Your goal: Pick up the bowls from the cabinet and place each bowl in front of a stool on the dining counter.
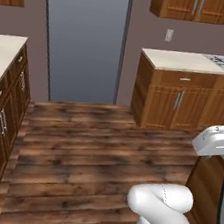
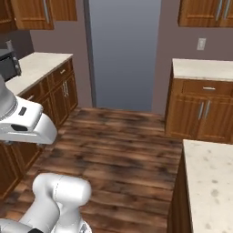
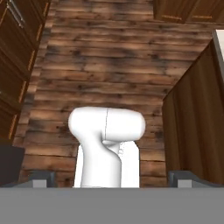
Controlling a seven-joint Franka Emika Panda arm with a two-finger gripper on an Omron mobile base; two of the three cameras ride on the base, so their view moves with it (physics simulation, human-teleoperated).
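Reddish-brown wooden wall cabinets (image 1: 192,6) with silver bar handles hang high on the far wall, right of a tall grey panel (image 1: 84,39). Nearer, at right, is the beige speckled stone dining counter (image 2: 211,182). The two-finger gripper (image 3: 111,179) points down at dark plank floor (image 3: 105,65), its jaws spread wide and empty.

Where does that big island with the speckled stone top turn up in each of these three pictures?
Left base view: island, wooden side at the right edge.
Right base view: island, stone top in the lower right corner.
Hand view: island, dark wooden side along the right.
Shared landmark: the plank floor beside it.
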